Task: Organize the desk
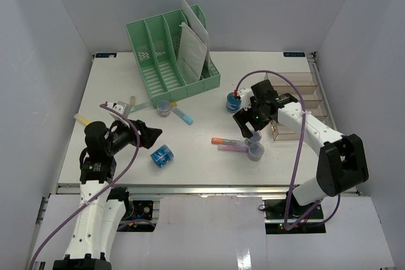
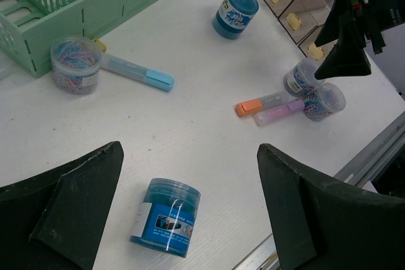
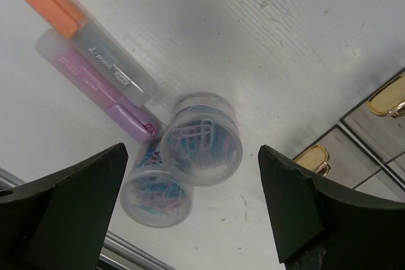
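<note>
The white desk point(image 1: 114, 74) holds scattered items. My left gripper point(image 1: 150, 135) is open and empty, just left of and above a blue jar lying on its side point(image 1: 162, 155); the jar shows between the fingers in the left wrist view point(image 2: 166, 217). My right gripper point(image 1: 248, 124) is open and empty, above two clear paper-clip jars point(image 3: 202, 140) point(image 3: 155, 194) that touch each other. An orange highlighter point(image 3: 88, 36) and a purple highlighter point(image 3: 95, 86) lie side by side against them.
A green file rack point(image 1: 171, 52) with papers stands at the back. A clear drawer tray point(image 1: 297, 102) is at the right. An upright blue jar point(image 1: 233, 101), a third paper-clip jar point(image 1: 165, 108), a blue highlighter point(image 1: 183, 116) and a yellow highlighter point(image 1: 82, 119) lie about.
</note>
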{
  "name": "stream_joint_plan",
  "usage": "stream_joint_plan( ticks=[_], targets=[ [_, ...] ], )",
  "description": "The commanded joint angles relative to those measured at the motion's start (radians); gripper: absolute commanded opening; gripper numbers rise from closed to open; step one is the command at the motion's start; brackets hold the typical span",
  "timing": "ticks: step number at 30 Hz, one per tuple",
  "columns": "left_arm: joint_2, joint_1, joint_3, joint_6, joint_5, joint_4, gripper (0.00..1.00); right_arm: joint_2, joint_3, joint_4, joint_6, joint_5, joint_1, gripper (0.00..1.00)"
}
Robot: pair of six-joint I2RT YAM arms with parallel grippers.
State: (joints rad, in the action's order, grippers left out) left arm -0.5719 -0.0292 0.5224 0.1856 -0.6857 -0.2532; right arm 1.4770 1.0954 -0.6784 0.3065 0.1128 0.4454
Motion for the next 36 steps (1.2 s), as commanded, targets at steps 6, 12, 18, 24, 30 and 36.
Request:
stream_joint_plan(
  ticks=[6, 12, 18, 24, 30, 36],
  targets=[
    [-0.001, 0.004, -0.005, 0.006, -0.010, 0.022, 0.98, 0.141, -0.005, 0.054, -0.117, -0.100, -0.002, 0.92],
    [0.006, 0.007, -0.005, 0.006, -0.006, 0.021, 0.98, 0.172, -0.007, 0.064, -0.118, -0.137, -0.012, 0.79],
    [0.010, 0.008, -0.005, 0.006, -0.005, 0.020, 0.98, 0.145, -0.002, 0.060, -0.098, -0.122, -0.028, 0.28],
    [0.010, 0.012, -0.005, 0.006, -0.006, 0.019, 0.98, 0.021, 0.099, 0.101, 0.021, -0.005, -0.063, 0.08],
    [0.015, 0.012, -0.004, 0.003, -0.005, 0.017, 0.98, -0.043, 0.223, 0.226, -0.022, -0.015, -0.210, 0.08],
    [0.015, 0.012, -0.005, 0.002, -0.005, 0.018, 0.98, -0.023, 0.149, 0.460, -0.211, -0.201, -0.338, 0.08]
  ],
)
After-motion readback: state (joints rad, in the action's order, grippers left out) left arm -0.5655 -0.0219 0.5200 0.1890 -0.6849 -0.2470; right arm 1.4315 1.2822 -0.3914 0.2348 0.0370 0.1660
